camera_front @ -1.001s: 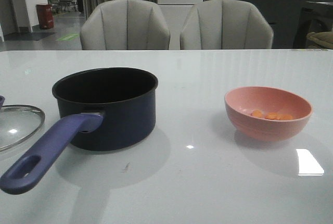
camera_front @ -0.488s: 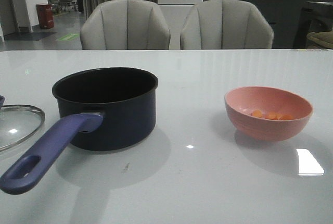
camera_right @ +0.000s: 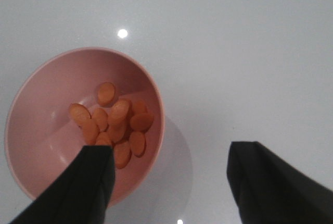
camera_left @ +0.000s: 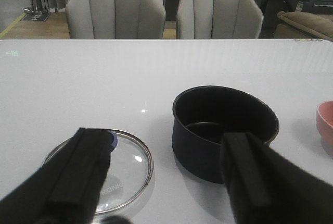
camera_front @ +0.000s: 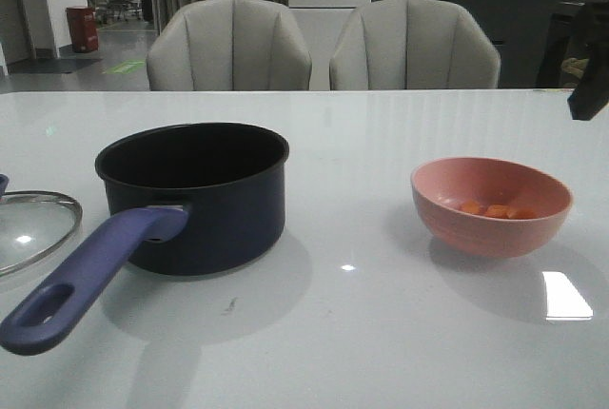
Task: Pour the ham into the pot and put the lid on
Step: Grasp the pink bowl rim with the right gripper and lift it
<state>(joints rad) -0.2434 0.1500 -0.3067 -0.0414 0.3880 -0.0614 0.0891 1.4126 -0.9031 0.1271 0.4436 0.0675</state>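
Observation:
The dark navy pot [camera_front: 195, 190] stands left of centre, its purple-blue handle [camera_front: 86, 281] pointing at the table's front edge. The glass lid [camera_front: 33, 228] lies flat to its left. Several orange-pink ham pieces [camera_front: 495, 209] sit in a salmon-pink bowl [camera_front: 490, 204] on the right. My left gripper [camera_left: 165, 135] is open and empty, hovering short of the lid [camera_left: 130, 166] and pot [camera_left: 223, 125]. My right gripper [camera_right: 171, 150] is open above the bowl [camera_right: 47, 109]. One finger overlaps the bowl's rim by the ham [camera_right: 117, 122]; the other is over bare table.
The glossy white table [camera_front: 362, 333] carries only the pot, lid and bowl. Two grey chairs [camera_front: 228, 48] [camera_front: 414, 48] stand behind its far edge. A dark part of my right arm [camera_front: 592, 76] shows at the right edge, above and beyond the bowl.
A dark part of my right arm has come into the front view at the right edge. Pot, lid and bowl have not moved.

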